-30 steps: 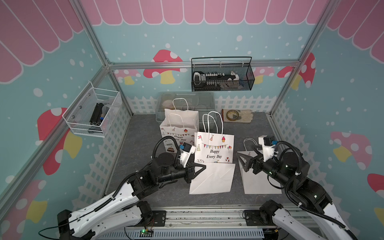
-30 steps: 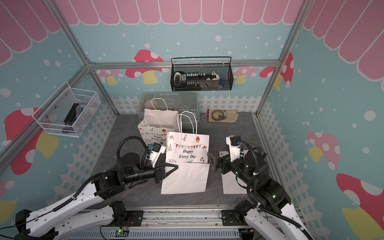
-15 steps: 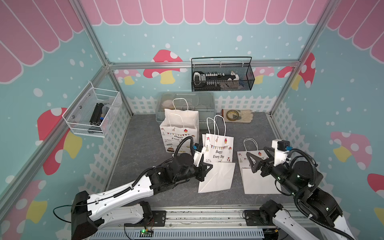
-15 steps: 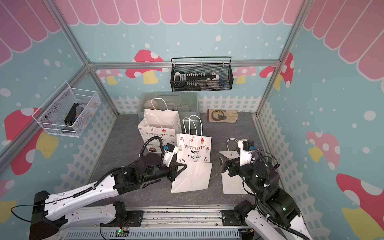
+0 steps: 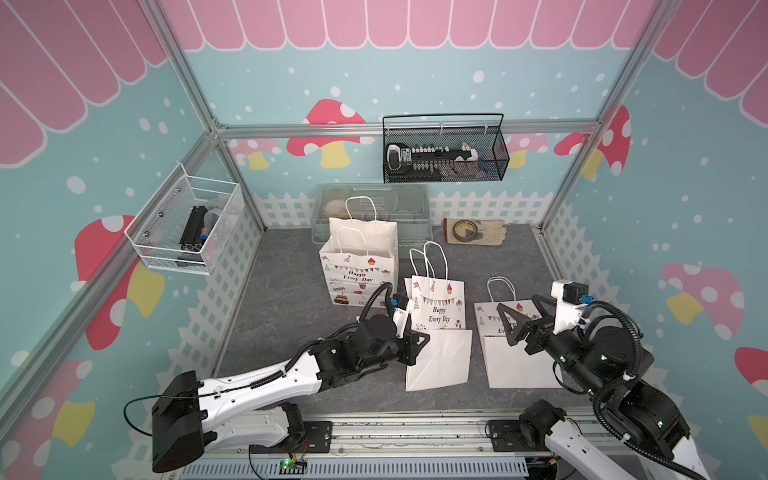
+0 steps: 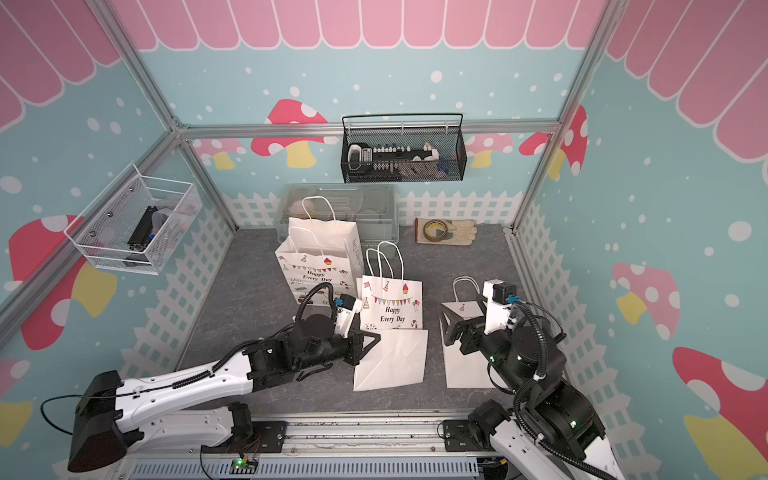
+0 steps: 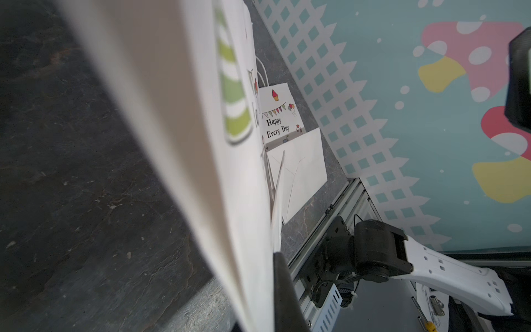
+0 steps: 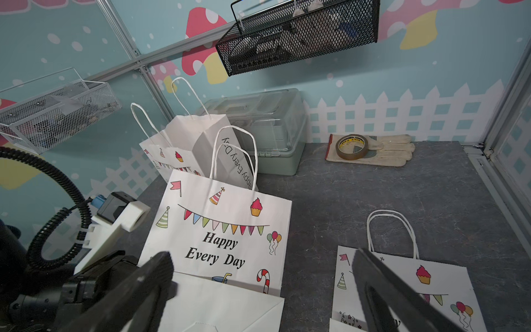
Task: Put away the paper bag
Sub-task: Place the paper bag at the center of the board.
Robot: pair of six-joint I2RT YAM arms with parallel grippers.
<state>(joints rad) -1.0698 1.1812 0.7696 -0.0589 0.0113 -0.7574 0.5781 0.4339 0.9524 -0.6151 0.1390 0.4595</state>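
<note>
Three white "Happy Every Day" paper bags show in both top views. My left gripper point(image 5: 417, 337) point(image 6: 368, 338) point(image 7: 270, 287) is shut on the left edge of the middle, folded paper bag point(image 5: 438, 311) point(image 6: 392, 307) point(image 8: 221, 230), whose blurred side point(image 7: 201, 115) fills the left wrist view. A second bag point(image 5: 515, 365) point(image 6: 465, 365) point(image 8: 431, 281) point(image 7: 280, 115) lies flat to the right. Above its printed top my right gripper point(image 5: 517, 307) point(image 6: 459, 309) point(image 8: 261, 258) hangs open and holds nothing. Behind them a larger bag point(image 5: 357, 266) point(image 6: 316, 266) point(image 8: 186, 138) stands upright with its mouth open.
A clear lidded box point(image 5: 370, 203) sits against the back wall behind the large bag. A tape roll point(image 5: 465, 230) lies on a glove point(image 5: 492, 230) at the back right. A black wire basket point(image 5: 444, 156) and a white mesh basket point(image 5: 187, 224) hang on the walls.
My left arm has stretched out and carried the middle bag a little to the right and lower. The right gripper has drawn back to the right, over the flat bag.
</note>
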